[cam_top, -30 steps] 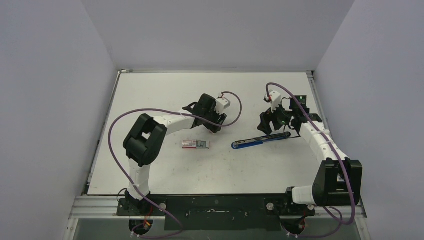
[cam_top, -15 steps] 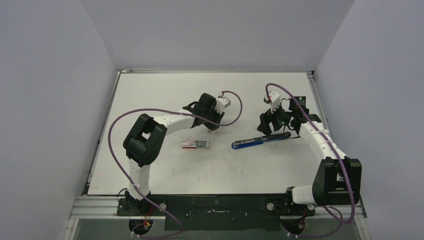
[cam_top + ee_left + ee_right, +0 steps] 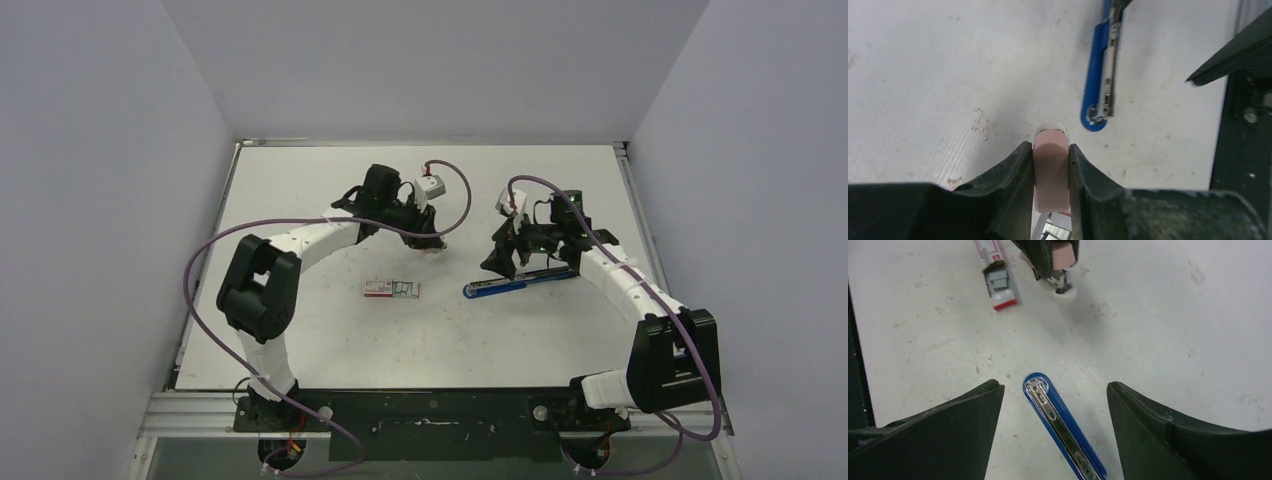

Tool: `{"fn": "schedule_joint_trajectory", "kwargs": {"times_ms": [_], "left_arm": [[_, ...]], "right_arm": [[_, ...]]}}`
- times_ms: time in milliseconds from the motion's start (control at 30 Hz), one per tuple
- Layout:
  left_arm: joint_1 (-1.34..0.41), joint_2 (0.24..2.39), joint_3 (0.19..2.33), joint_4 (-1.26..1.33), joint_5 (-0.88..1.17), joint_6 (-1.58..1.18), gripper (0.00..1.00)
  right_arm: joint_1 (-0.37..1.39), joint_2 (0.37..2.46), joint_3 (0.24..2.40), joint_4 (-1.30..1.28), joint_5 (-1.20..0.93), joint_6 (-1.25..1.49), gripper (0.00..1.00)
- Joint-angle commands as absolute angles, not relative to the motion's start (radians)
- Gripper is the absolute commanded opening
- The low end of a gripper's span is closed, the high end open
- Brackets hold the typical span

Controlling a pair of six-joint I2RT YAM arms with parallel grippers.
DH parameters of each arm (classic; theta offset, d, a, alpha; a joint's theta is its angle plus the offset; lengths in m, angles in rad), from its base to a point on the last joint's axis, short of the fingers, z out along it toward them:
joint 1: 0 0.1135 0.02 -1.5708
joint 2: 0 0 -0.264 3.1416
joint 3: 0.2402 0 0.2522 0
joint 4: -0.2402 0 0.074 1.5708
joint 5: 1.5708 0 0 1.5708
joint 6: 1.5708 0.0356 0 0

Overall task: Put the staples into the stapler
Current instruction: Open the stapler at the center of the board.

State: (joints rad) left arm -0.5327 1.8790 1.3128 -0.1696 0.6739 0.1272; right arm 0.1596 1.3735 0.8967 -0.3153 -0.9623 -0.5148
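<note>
The stapler (image 3: 520, 282) lies on the white table, a slim blue bar with a silvery rail facing up (image 3: 1063, 425). My right gripper (image 3: 502, 263) hangs open over its left end, a finger on each side and touching nothing (image 3: 1053, 386). The red-and-white staples box (image 3: 391, 289) lies left of the stapler, with grey strips showing in it (image 3: 998, 277). My left gripper (image 3: 432, 245) is shut on a small pink thing (image 3: 1051, 170) with metal parts and a clear rounded base. It holds the thing well above the table, behind the box and apart from the stapler (image 3: 1100, 75).
White table (image 3: 300, 340) with scuff marks, walled by grey panels on three sides. A metal rail (image 3: 430, 410) runs along the near edge by the arm bases. Purple cables loop from both arms.
My left gripper has closed on the pink thing and its arm has swung leftward. My right gripper has moved left over the stapler's blue end, still open.
</note>
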Motion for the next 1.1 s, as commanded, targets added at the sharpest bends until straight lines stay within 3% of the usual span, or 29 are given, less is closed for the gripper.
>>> {"fn": "schedule_joint_trajectory", "kwargs": {"times_ms": [0,267,533,667,833,933,1067], "left_arm": [[-0.535,1.774,1.33,-0.091,0.998,0.109,0.0],[-0.546,1.682,1.201,0.227,1.066,-0.092,0.0],[-0.577,1.677,1.172,0.27,1.086,-0.097,0.0],[-0.586,1.685,1.172,0.273,1.077,-0.089,0.0],[-0.586,1.693,1.175,0.282,1.074,-0.085,0.0],[-0.574,1.694,1.167,0.298,1.075,-0.084,0.0],[-0.533,1.692,1.132,0.391,1.093,-0.137,0.0]], "right_arm": [[0.228,1.375,0.96,-0.239,-1.083,-0.526,0.79],[0.3,1.407,1.017,-0.253,-1.107,-0.499,0.84],[0.341,1.432,1.032,-0.251,-1.098,-0.491,0.78],[0.357,1.452,1.053,-0.277,-1.102,-0.494,0.64],[0.359,1.478,1.058,-0.317,-1.094,-0.507,0.39],[0.351,1.478,1.04,-0.308,-1.066,-0.502,0.1],[0.315,1.458,0.99,-0.206,-1.042,-0.43,0.05]]}}
